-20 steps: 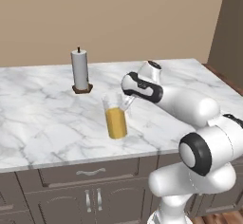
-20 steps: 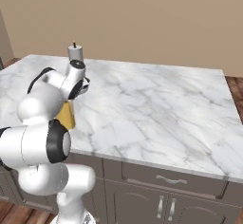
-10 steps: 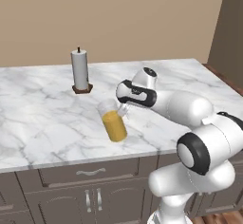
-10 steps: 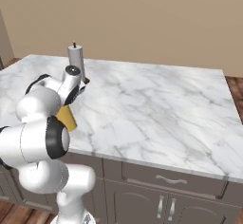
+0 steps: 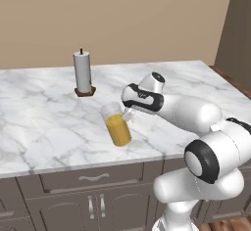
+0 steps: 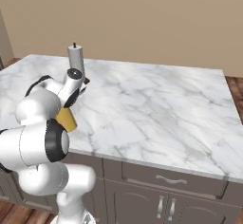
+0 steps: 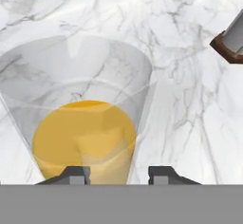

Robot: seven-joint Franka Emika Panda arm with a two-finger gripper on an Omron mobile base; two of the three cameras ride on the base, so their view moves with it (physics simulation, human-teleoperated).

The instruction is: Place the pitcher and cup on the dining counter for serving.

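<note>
The pitcher [image 5: 117, 129], clear glass with orange-yellow juice, stands on the dining counter [image 5: 44, 122] near its front edge, leaning slightly left. My gripper [image 5: 128, 113] is at the pitcher's right rim. In the hand view the pitcher [image 7: 85, 123] sits close below, and my gripper [image 7: 117, 174] has its fingertips [image 7: 71, 175] well apart, straddling the glass wall without pinching it. From the right base view the arm covers most of the pitcher [image 6: 66, 119]. The cup is out of view.
A white paper towel roll [image 5: 82, 72] on a dark base stands behind the pitcher, also seen from the right base [image 6: 75, 59]. Broad marble [image 6: 156, 104] spreads to the right. Grey drawers with silver handles [image 5: 93, 177] lie below the front edge.
The pitcher has come down a little toward the counter's front, with the hand following. The fingers have spread apart at its rim.
</note>
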